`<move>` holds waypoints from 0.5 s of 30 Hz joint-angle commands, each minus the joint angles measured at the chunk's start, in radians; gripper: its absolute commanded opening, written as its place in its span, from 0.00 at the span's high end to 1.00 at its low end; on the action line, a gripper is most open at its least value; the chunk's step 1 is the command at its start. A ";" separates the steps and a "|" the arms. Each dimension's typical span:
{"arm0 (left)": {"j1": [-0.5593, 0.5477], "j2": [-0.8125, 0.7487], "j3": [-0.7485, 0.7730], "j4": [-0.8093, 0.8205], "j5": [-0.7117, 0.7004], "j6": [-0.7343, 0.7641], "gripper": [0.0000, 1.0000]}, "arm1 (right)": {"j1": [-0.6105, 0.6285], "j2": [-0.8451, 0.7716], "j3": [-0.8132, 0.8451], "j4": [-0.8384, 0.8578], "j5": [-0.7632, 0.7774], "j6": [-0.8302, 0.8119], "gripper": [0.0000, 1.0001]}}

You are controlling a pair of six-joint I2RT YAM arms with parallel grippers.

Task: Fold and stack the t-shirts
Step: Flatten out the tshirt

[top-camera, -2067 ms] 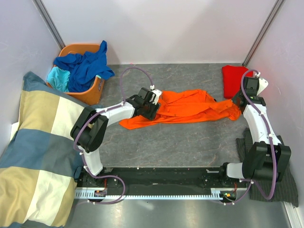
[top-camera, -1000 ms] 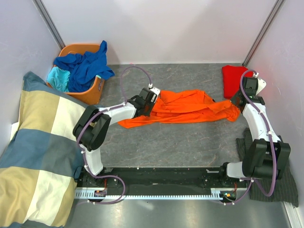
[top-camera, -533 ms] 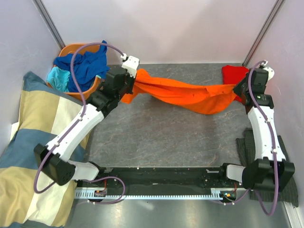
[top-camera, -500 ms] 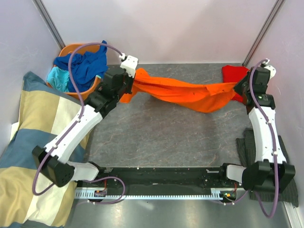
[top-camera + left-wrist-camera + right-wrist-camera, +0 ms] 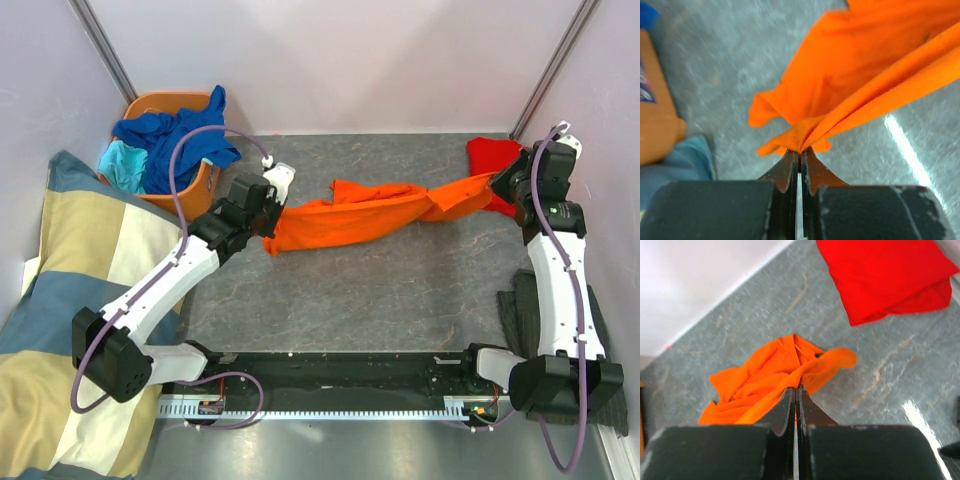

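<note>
Orange t-shirt (image 5: 350,215), long axis left to right

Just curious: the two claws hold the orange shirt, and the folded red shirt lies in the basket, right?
No: the top view shows the red shirt on the table, not in the basket. The orange shirt part is right.

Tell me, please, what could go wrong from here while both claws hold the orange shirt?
1. The left claw and right claw each pinch only a thin bunched edge of the orange t-shirt; it could slip free.
2. The shirt is twisted between them, so it may spread creased.
3. Its right end passes close to the red t-shirt and might drag it.
</note>
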 commanded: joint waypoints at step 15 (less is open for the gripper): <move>0.212 0.621 0.765 0.068 0.113 0.018 0.98 | 0.108 0.541 0.261 0.370 0.025 -0.009 1.00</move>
